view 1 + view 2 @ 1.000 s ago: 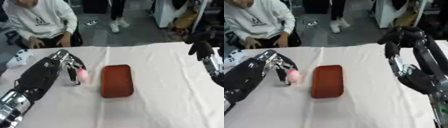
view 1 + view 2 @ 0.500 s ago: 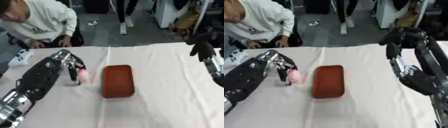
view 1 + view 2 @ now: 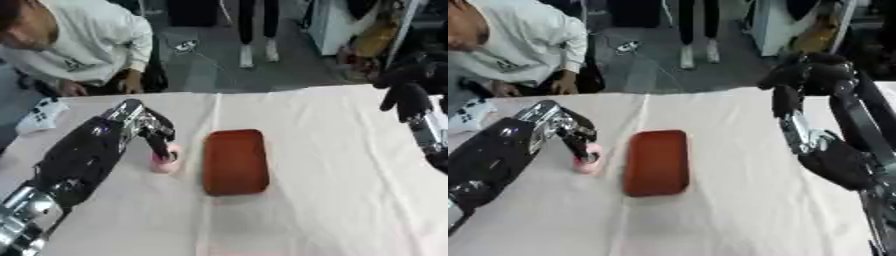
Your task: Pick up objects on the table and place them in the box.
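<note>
Your left hand (image 3: 144, 131) reaches in from the worktop's (image 3: 332, 165) near-left corner, the forearm slanting up across the cloth, the fingers (image 3: 161, 145) curled downward onto a small pink thing (image 3: 164, 161) that lies on the left half of the worktop. The fingertips cover its top, so you cannot tell whether they pinch it or only touch it, and its shape is hard to make out beyond a rounded pink blob. Just beside it, toward the middle of the worktop, lies a red-brown tray (image 3: 656, 161), long and round-cornered, flat on the cloth and apart from the pink thing. Your right hand (image 3: 808, 76) hangs above the far-right edge of the worktop, well apart from both things, the hand pointing upward and the fingers curling in; it holds nothing. Its forearm runs down the right edge and is cut off at the near-right corner. In the left eye view only part of that hand shows at the side. At the far-left edge a white thing (image 3: 40, 114) lies partly cut off; what it is you cannot tell.
</note>
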Motion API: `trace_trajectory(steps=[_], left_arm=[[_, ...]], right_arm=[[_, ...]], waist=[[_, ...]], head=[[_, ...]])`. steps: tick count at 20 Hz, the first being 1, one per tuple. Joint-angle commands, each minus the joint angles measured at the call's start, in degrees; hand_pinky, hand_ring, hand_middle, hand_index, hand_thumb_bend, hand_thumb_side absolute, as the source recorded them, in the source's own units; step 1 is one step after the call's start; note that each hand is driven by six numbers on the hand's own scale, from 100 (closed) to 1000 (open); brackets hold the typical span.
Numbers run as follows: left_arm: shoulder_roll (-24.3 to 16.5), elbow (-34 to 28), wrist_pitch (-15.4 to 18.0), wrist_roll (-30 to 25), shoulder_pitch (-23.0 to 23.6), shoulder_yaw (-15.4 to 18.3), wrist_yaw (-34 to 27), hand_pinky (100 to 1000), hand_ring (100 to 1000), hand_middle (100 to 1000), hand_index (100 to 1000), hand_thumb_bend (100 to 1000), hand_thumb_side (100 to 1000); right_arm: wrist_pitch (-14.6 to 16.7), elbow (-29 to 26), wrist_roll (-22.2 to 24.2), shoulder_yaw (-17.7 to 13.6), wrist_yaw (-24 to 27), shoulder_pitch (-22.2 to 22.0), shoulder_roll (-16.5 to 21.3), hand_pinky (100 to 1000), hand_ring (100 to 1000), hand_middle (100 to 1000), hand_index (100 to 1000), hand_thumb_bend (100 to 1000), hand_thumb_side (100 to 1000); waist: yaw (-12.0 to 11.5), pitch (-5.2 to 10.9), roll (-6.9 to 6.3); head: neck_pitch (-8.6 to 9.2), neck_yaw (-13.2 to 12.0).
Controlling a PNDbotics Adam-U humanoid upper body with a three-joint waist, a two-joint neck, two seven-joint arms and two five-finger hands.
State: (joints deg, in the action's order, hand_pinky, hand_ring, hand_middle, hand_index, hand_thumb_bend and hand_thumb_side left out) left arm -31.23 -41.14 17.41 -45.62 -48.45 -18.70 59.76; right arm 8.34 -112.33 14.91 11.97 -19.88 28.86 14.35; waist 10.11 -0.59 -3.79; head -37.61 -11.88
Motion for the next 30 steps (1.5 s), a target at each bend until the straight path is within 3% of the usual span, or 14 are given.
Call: trace_trajectory(steps=[1,9,30], left_arm=[[-1.86,-1.46,6.21,-6.32,-0.8,-0.32,0.06,100,100,165,461,100,640],[-2.21,-1.96,7.09,-6.35,-0.78,-0.25,-0.08,100,100,134,424,100,615],[-2.74,-5.38,5.72,-6.35,-3.89,-1.4,-1.55,100,100,118,416,100,602]], right_arm=[[0.08,-0.6,-0.24,-0.23,0.0,0.9,0.26,245,430,569,656,100,747],[0.05,-0.51,-0.22,-0.22,-0.07,0.87,0.3,244,431,569,656,100,748],[-0.11,-0.38,-0.08,-0.21,-0.18,0.58,0.44,245,433,570,656,100,749]], waist=[[-0.02,0.59,0.1],[-0.09,0.6,0.1],[-0.38,1.04,-0.07]], head=[[0.21,-0.88],[0.04,-0.95],[-0.17,-1.07]])
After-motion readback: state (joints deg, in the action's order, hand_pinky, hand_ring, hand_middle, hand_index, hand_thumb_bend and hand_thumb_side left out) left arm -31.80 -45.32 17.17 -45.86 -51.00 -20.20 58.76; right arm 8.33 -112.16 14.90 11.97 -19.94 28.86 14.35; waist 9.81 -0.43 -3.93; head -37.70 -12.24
